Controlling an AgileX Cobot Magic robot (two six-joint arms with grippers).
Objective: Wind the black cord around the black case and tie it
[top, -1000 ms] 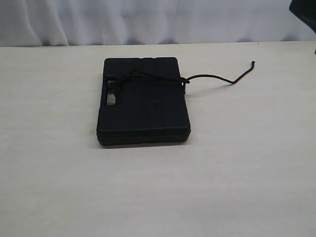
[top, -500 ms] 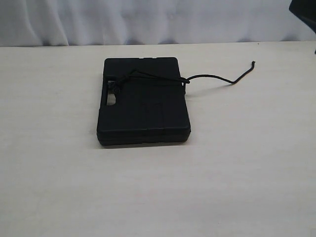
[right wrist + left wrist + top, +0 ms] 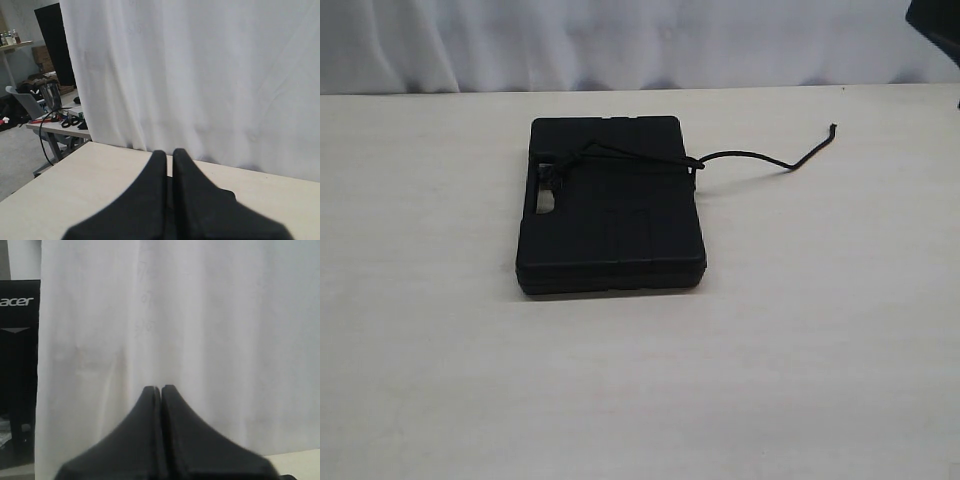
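Note:
The black case point(image 3: 610, 215) lies flat on the pale table, its handle cut-out on the left side. The black cord point(image 3: 630, 158) crosses the far part of the lid, with a knot point(image 3: 558, 168) beside the cut-out. Its loose end point(image 3: 790, 160) trails off to the right and lifts at the tip. Neither gripper shows in the exterior view. My left gripper point(image 3: 160, 388) is shut and empty, facing a white curtain. My right gripper point(image 3: 169, 152) is shut and empty above the table, and a dark corner that looks like the case point(image 3: 229, 194) shows behind it.
A white curtain point(image 3: 620, 40) hangs behind the table point(image 3: 800, 330). A dark piece of arm point(image 3: 938, 22) sits at the top right corner of the exterior view. A black monitor point(image 3: 19, 340) and a cluttered side desk point(image 3: 55, 120) stand beyond the curtain.

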